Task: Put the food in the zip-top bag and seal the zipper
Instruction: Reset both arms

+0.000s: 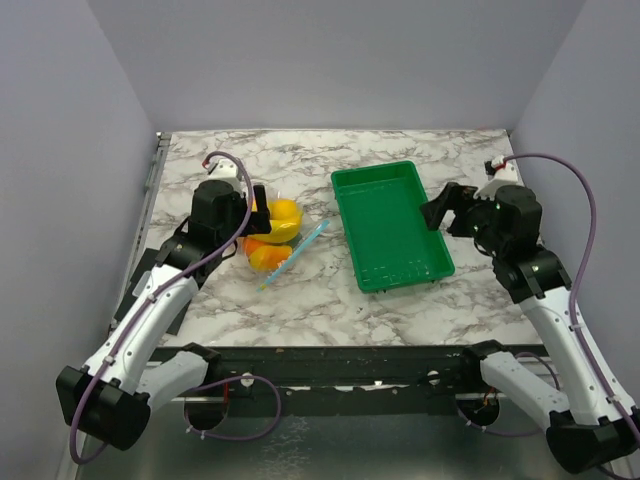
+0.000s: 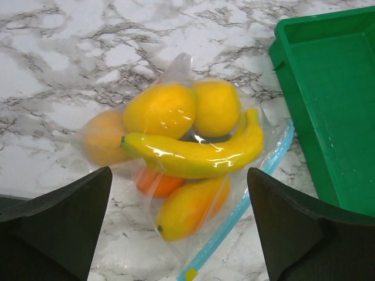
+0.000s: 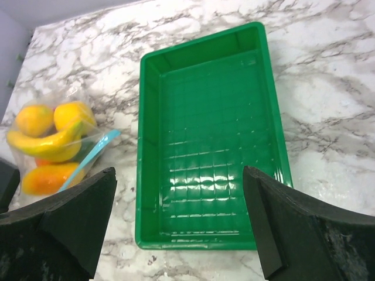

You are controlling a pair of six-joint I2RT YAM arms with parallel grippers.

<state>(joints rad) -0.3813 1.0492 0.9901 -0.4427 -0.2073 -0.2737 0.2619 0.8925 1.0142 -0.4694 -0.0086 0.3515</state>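
Since every fruit in view already sits inside the zip-top bag [image 2: 181,158], loading reads as done. The zipper [image 2: 222,225] is what remains.

Left gripper [image 2: 179,175]: jaws spread wide, holding nothing, hovering over the bag. The bag lies directly below and slightly ahead, framed between the two fingers.

Contents:
- banana [image 2: 199,155] lies across the top
- two lemons [image 2: 161,108] sit beyond it
- an orange [image 2: 102,137] is toward the left finger
- a yellow-orange fruit [image 2: 187,208] is nearest the gripper
- no dark green or red piece made out

The zipper runs along the bag edge on the right-finger side and slants away toward the green tray [image 3: 211,146]. Whether it is pressed shut along its length I cannot tell, as glare on the plastic hides the seam.

Right gripper [image 3: 179,181]: jaws also wide, empty. It is poised over the tray, whose bare floor lies below and ahead. The bag is well off toward its left finger, with the tray's rim between them.

Judgement:
- The wide left opening suits straddling the bulging bag, but sealing calls for a narrow pinch on the strip itself. The gripper would have to shift toward its right-finger side and close down.
- The fruit mound keeps the bag plump, so the mouth may spring apart under a single pinch.
- The right arm probably sits over the tray to leave the left arm room. It is also near enough to pin the strip's far end if needed.
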